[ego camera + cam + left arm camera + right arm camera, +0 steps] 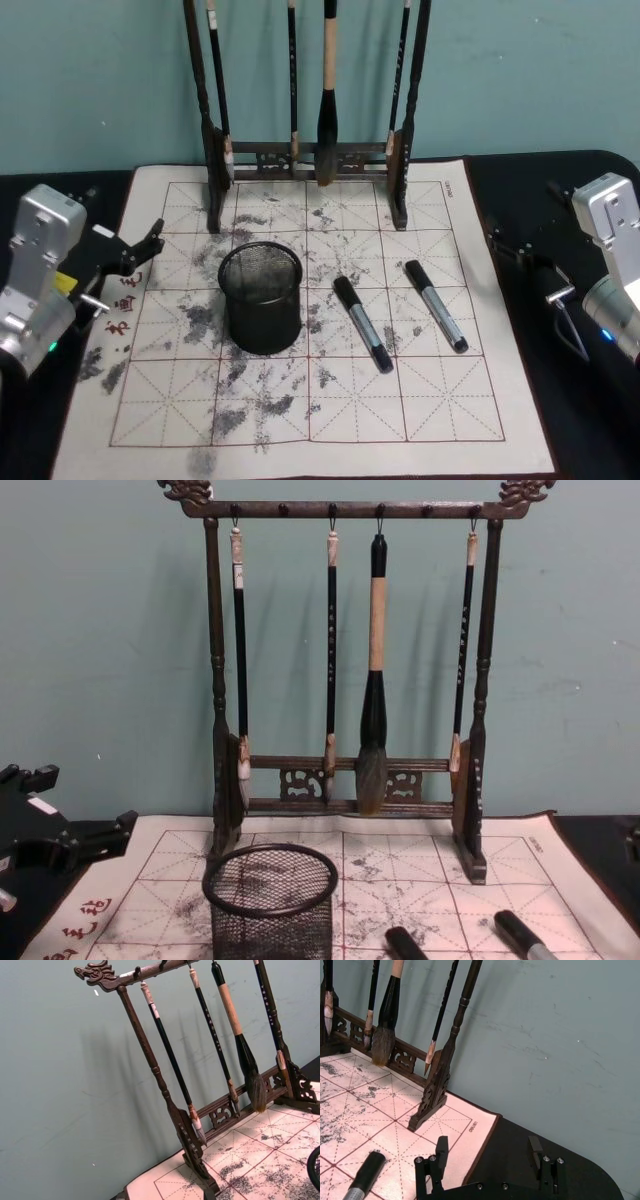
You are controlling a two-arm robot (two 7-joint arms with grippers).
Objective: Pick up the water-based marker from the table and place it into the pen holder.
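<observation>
You see two black-capped grey markers point(362, 324) point(436, 305) lying right of the black wire-mesh pen holder point(262, 325). The left gripper point(148, 250) and right gripper point(488, 1150) are both released.

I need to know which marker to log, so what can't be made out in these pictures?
1. Which marker is water-based: the print on the left marker and right marker is too small in the head view.
2. Both markers' bodies: cut off by the chest view's bottom edge.
3. Pen holder base: same edge.
4. Brush rack top: cut off by the head view's upper edge.

Head cam: high, angled down at mat point(420, 400). Chest cam: low, level, close to rack point(214, 680). Wrist cams: mat's sides, facing rack; all four share it.
</observation>
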